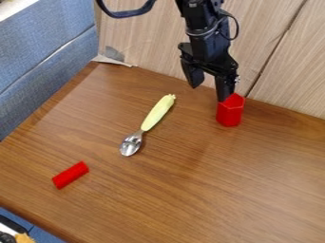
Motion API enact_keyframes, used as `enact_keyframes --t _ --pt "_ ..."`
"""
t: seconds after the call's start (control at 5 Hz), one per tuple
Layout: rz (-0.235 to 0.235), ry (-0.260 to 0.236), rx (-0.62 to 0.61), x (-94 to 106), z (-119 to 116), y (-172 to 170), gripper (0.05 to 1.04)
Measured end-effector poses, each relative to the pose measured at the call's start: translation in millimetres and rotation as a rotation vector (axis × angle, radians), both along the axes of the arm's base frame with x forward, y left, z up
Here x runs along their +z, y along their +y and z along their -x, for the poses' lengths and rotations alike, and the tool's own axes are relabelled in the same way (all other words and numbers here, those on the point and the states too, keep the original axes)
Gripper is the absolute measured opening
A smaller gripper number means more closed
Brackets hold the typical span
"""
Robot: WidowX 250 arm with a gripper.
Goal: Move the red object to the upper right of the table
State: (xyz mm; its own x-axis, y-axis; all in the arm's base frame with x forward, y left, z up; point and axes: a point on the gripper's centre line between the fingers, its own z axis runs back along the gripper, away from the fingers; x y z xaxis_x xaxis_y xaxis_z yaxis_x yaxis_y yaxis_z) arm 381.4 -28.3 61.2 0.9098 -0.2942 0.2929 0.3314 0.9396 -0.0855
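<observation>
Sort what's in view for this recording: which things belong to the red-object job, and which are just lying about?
In the job:
- red six-sided block, probably the object meant, at the open gripper
- table, whose upper right is the goal

Lying about:
- spoon with pale yellow handle
- red cylinder, though red too

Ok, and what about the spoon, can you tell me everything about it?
The spoon has a long, pale yellow handle, maybe plastic, with a small knobbly end. Its oval bowl is silvery and shiny, like metal. It lies slantwise near the middle of the brown table, bowl toward the picture's lower left, handle toward the upper right. Only the table touches it.
</observation>
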Motion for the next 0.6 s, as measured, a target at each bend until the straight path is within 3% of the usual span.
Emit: enact_keyframes --t 0.2,0.4,0.6 --pt "0.001 0.031 -0.003 -11.3 4.0 -0.3 1.001" --pt "0.018 0.061 -0.011 -21.6 25.0 8.4 1.001" --pt "0.005 0.031 0.004 -15.3 36.5 23.8 1.001"
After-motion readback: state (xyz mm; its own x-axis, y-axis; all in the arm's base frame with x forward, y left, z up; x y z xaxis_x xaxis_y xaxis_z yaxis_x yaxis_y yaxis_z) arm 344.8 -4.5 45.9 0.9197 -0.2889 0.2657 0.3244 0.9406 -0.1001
